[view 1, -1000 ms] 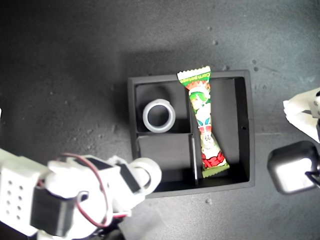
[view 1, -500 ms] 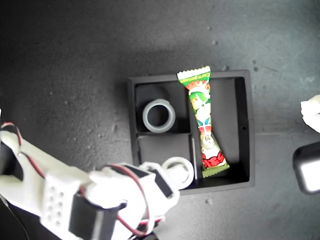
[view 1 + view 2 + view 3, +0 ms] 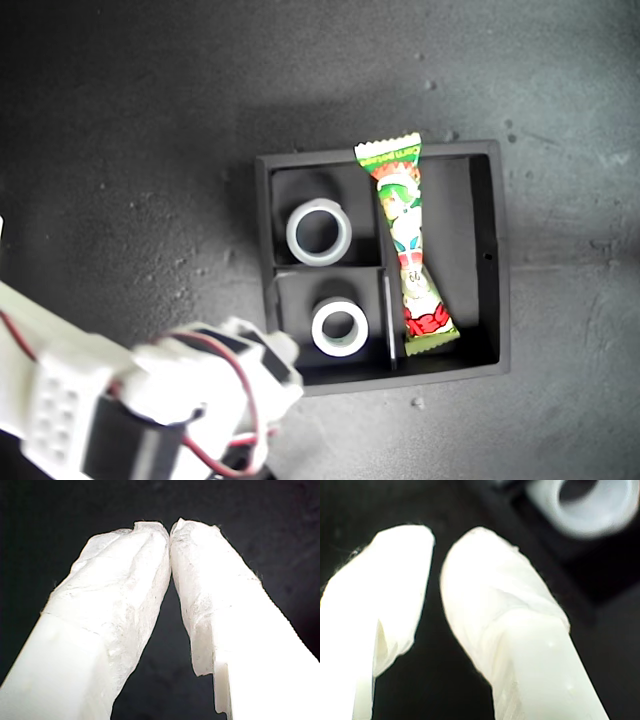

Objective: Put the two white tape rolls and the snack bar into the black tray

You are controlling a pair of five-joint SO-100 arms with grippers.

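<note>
Now my second end effector (image 3: pixel 436 555) hangs empty with a small gap between its jaws, low left in the exterior view by the tray (image 3: pixel 500 250); my first end effector (image 3: pixel 170 530) is closed on nothing. Both rolls (image 3: pixel 319 232) (image 3: pixel 339 327) fill the small compartments, the bar (image 3: pixel 409 245) the long one. Rolls look light and stiff, best pinched across the rim; the glossy bar probably slips, so grip mid-length.
</note>
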